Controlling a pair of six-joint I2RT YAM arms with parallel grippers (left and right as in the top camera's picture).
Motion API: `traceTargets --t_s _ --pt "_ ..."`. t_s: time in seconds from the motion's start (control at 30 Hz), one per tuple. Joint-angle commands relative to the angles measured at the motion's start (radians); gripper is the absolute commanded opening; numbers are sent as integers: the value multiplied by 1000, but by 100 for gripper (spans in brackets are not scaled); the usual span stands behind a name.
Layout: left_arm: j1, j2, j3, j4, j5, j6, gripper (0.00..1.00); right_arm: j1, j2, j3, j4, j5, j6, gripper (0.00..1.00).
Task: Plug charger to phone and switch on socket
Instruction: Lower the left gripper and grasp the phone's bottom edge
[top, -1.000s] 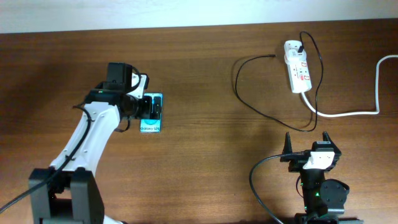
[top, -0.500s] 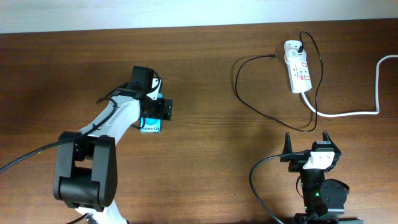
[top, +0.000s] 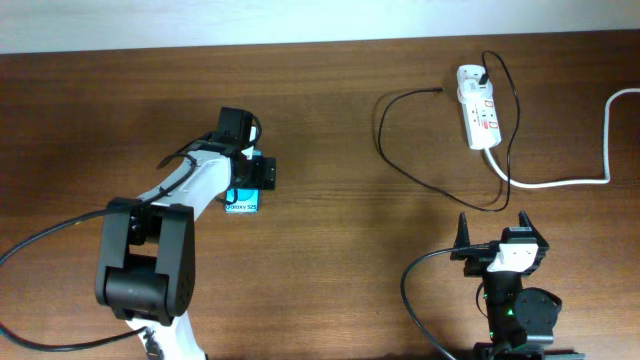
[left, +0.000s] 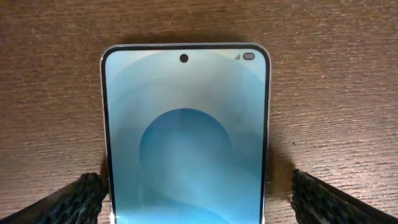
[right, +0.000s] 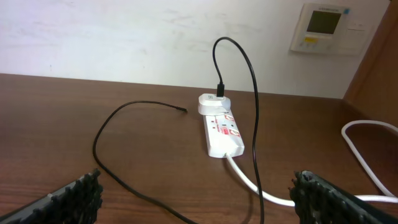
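The phone (top: 242, 204) lies flat on the wooden table, cyan-blue screen up with white "Galaxy S25" text. My left gripper (top: 256, 172) hangs over its upper end. In the left wrist view the phone (left: 185, 124) fills the middle and my left gripper (left: 199, 199) is open, one finger on each side of it. The white socket (top: 478, 108) lies at the back right. The charger's white plug (top: 484, 76) sits in it, and its thin black cable (top: 383, 140) loops left to a loose tip (top: 439, 90). My right gripper (top: 492, 233) is open and empty near the front edge.
A thick white cord (top: 590, 180) runs from the socket off the right edge. In the right wrist view the socket (right: 221, 132), the black cable (right: 102, 134) and the white cord (right: 364, 134) lie ahead, with a wall thermostat (right: 323, 26) behind.
My left arm has swung in from the left and its gripper has shifted slightly right over the phone. The phone, cable, socket and right arm have not moved.
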Motion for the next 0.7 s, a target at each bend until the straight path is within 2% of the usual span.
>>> traceTargets --t_s 0.0,0.3,0.33,0.37,0.47,0.6,0.67 --pt "8 51 -11 -37 -54 -13 99 -5 -6 -5 -6 9 -7 98" --pt "23 51 -11 -60 -34 -12 99 -5 -6 -5 -6 9 -7 98" --pt "22 51 -11 -67 -34 -2 92 -5 -6 -5 -6 9 -7 98" --pt "23 51 -11 -72 -34 0 89 -5 -6 -5 -6 9 -7 98" --pt "23 51 -12 -89 -34 30 89 -5 -6 -5 -6 9 -7 98" --pt "23 51 -11 -89 -33 30 68 -5 -6 -5 -6 9 -7 98" --pt "25 51 -11 -90 -34 29 62 -5 -6 -5 -6 9 -7 98"
